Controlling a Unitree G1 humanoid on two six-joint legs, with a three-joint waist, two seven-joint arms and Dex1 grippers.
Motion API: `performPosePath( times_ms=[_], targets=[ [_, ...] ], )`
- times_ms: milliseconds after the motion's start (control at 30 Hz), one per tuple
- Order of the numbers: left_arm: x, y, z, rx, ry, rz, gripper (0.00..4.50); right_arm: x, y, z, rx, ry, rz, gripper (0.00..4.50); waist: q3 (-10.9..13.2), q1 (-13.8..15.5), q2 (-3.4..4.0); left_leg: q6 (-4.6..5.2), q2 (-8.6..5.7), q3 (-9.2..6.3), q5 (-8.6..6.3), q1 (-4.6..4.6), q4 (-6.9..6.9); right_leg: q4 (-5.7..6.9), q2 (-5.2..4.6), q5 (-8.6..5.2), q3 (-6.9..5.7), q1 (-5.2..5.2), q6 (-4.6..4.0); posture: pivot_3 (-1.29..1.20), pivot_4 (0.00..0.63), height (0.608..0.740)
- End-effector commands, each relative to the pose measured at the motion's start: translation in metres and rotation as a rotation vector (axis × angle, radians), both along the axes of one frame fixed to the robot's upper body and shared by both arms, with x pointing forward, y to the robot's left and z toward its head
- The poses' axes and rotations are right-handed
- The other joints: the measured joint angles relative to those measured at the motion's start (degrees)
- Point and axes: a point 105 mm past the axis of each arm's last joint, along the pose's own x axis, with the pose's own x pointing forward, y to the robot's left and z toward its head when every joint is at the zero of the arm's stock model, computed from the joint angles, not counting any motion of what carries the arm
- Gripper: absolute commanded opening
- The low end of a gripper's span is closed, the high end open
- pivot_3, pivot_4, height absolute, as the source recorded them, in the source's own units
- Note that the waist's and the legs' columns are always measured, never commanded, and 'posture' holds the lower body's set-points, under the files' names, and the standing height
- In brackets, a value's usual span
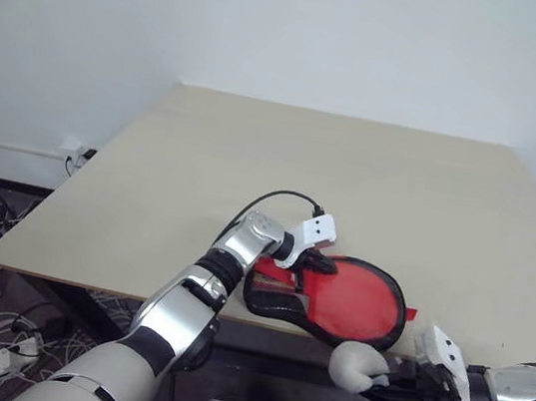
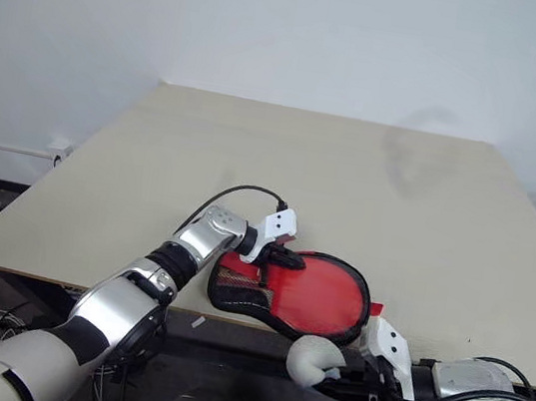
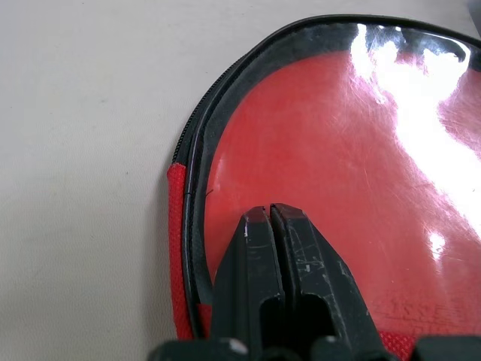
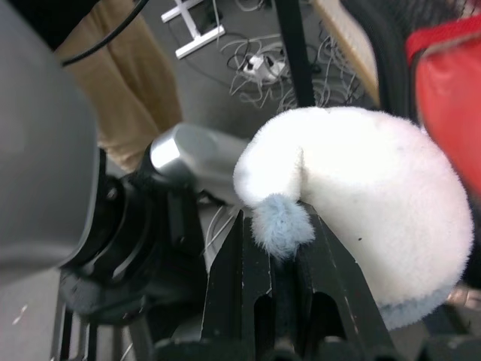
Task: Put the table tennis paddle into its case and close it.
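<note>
The left arm reaches forward from seven o'clock across the near edge of the pale counter [image 1: 354, 163], forearm angled up toward one o'clock and wrist bent so the left tool [image 1: 319, 263] points down and toward three o'clock. Its two black fingers [image 3: 289, 263] are pressed together with nothing between them, their tips resting on the glossy clear cover over the table tennis paddle [image 3: 338, 173].

The paddle lies flat inside the case [image 1: 273, 300], which sits at the counter's near edge, about six o'clock from the counter's middle. The case is partly zipped: its black edging and zip track ring the red blade, a strip of red fabric [image 3: 176, 248] shows outside the rim, and the black fabric bunches at the end nearest the left wrist. The case's clear cover catches a bright glare. The handle cannot be made out under the tool and the folded fabric.

The right arm comes in low from four o'clock, below and in front of the counter's edge, with its wrist turned toward nine o'clock. The right tool [image 4: 282, 248] is clamped on a small greyish tuft at the edge of a round, white, fluffy tag [image 4: 376, 226], which hangs just off the counter beside the case's near rim.
</note>
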Motion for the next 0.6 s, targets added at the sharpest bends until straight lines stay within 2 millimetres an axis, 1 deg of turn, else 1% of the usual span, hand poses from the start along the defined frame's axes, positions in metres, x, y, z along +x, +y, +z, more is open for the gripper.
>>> performPosePath(
  times_ms=[33, 167, 267, 333, 600],
  targets=[
    [-0.019, 0.019, -0.045, 0.177, 0.117, -0.004, 0.0, 0.002, 0.018, 0.007, 0.04, -0.03, 0.041, 0.02, 0.0, 0.0, 0.04, 0.0, 0.0, 0.0, 0.0, 0.0, 0.0, 0.0, 0.0, 0.0, 0.0, 0.0, 0.0, 0.0, 0.0, 0.74],
    [-0.017, 0.016, -0.043, 0.178, 0.11, -0.009, 0.0, 0.001, 0.035, 0.012, 0.085, -0.031, 0.076, 0.02, -0.1, 0.0, 0.07, 0.0, -0.01, -0.02, 0.0, -0.01, -0.02, 0.0, 0.0, 0.0, 0.01, -0.03, 0.0, 0.0, 0.0, 0.74],
    [-0.017, 0.013, -0.042, 0.18, 0.107, -0.013, 0.0, 0.001, 0.042, 0.013, 0.1, -0.025, 0.089, 0.02, -0.1, 0.1, 0.12, 0.0, -0.01, -0.04, 0.0, -0.01, -0.02, 0.0, 0.0, 0.0, 0.0, -0.04, 0.0, 0.0, 0.0, 0.74],
    [-0.018, 0.011, -0.042, 0.182, 0.106, -0.02, 0.0, 0.001, 0.052, 0.013, 0.121, -0.02, 0.103, 0.02, -0.2, 0.1, 0.11, 0.0, -0.03, -0.04, 0.0, -0.01, -0.01, 0.0, -0.01, 0.0, 0.0, -0.09, 0.0, 0.0, 0.0, 0.74],
    [-0.022, 0.004, -0.043, 0.177, 0.115, -0.047, 0.0, 0.02, 0.09, 0.014, 0.174, -0.017, 0.098, 0.02, -0.4, 0.1, -0.06, 0.01, -0.02, -0.08, 0.0, -0.01, -0.02, 0.0, -0.01, 0.0, 0.02, -0.08, 0.01, 0.0, 0.0, 0.74]
  ],
)
